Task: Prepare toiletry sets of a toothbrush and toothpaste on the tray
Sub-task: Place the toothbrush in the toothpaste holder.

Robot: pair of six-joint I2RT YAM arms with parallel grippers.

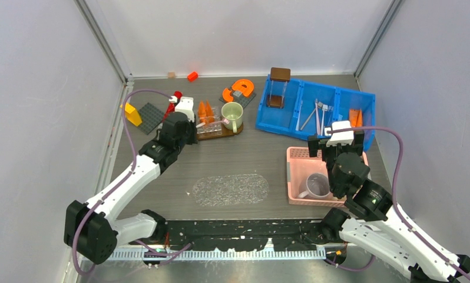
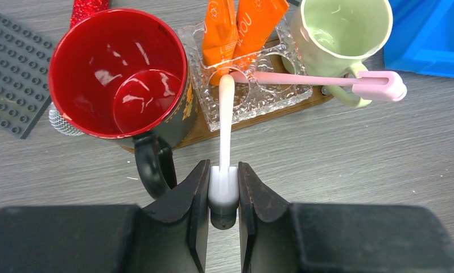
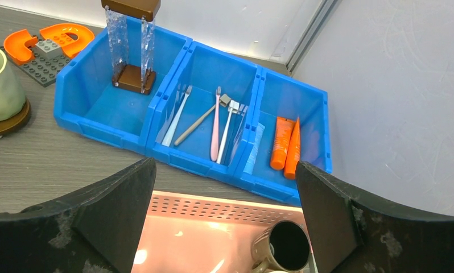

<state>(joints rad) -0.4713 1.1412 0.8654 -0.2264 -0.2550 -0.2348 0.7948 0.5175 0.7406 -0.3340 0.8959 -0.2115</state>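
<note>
Left wrist: my left fingers (image 2: 196, 193) are clamped on the blocky end of the white toothbrush (image 2: 225, 131). It is a slim, pale stick running straight ahead, with its thin tip above the glass holder (image 2: 270, 96). Two orange toothpaste tubes (image 2: 236, 28) stand just beyond that tip. The pink toothbrush (image 2: 327, 81) lies crosswise, ahead and to the right. A red mug (image 2: 116, 74) sits ahead-left and a green mug (image 2: 344, 34) ahead-right.

Right wrist: my right fingers (image 3: 116, 205) are spread wide with nothing between them. A blue bin (image 3: 213, 62) ahead holds more brushes (image 3: 216, 122) and two tubes (image 3: 284, 145). A pink tray (image 3: 213, 227) lies below.

Top: both arms reach across the table (image 1: 232, 159), well apart.
</note>
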